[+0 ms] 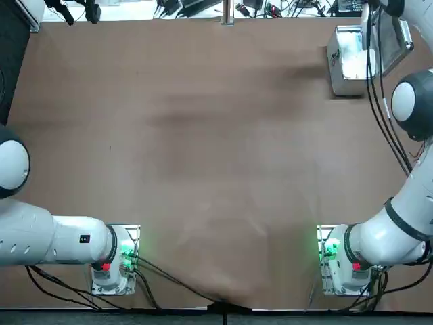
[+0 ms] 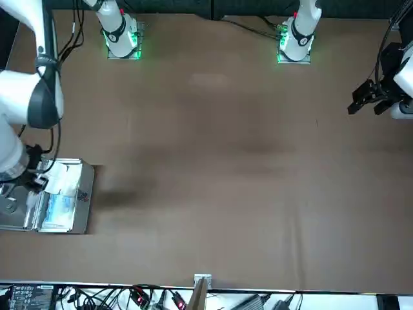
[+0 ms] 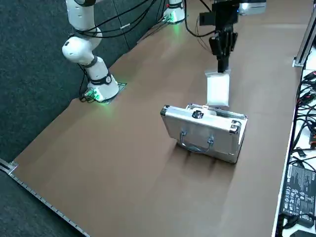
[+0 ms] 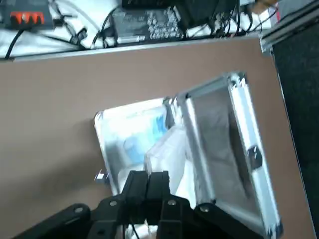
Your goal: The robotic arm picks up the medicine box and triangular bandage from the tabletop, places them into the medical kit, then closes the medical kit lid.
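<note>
The right end effector [image 4: 153, 178] grips the triangular bandage [image 3: 218, 90], its long axis hanging upright over the open medical kit [image 3: 195, 131].

Overhead and front views, opposed

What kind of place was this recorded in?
Likely a robotics lab: robot arms bolted to a brown table, loose cables and electronics along its edge.

In the front view, the medical kit [image 2: 82, 200] is open at the left on the table [image 2: 213, 168], below the right gripper [image 2: 33, 181].
</note>
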You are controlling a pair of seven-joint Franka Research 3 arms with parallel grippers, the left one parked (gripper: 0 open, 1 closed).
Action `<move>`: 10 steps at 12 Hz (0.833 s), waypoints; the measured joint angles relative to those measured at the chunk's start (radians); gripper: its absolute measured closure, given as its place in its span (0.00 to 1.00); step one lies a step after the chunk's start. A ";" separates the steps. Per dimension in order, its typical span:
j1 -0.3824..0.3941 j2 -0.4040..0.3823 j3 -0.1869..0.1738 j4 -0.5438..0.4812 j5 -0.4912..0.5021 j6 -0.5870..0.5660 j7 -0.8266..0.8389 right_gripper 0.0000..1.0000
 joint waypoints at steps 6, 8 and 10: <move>-0.053 0.089 0.001 0.007 0.000 0.154 -0.024 0.99; -0.059 0.104 0.000 0.009 0.000 0.166 -0.024 0.99; -0.066 0.114 0.000 0.010 0.000 0.175 -0.024 0.99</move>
